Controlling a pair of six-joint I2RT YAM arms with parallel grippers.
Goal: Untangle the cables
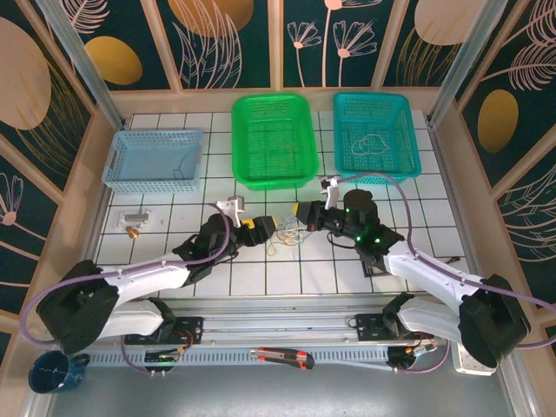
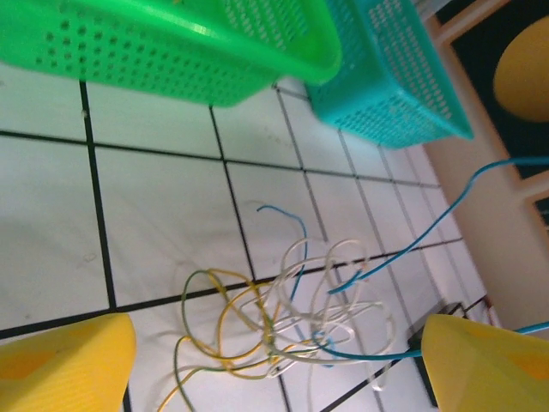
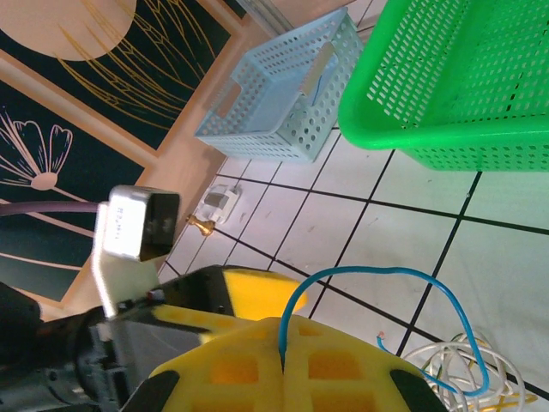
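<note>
The cables (image 1: pixel 287 233) lie in a loose tangle of yellowish-green, whitish and blue loops on the tiled table between the two grippers. In the left wrist view the tangle (image 2: pixel 283 318) sits on the tiles between the yellow fingers of my left gripper (image 2: pixel 274 369), which stands open around it without touching. My left gripper (image 1: pixel 259 229) is just left of the tangle. My right gripper (image 1: pixel 301 213) is just right of it, shut on the blue cable (image 3: pixel 357 268), which arcs up from the closed pads (image 3: pixel 249 369) and runs back down into the tangle.
Three baskets stand along the back: light blue (image 1: pixel 155 161), green (image 1: pixel 274 139) and teal (image 1: pixel 375 135), the teal one with a whitish wire in it. A small white connector (image 1: pixel 135 215) and a brass piece (image 1: pixel 132 231) lie at the left.
</note>
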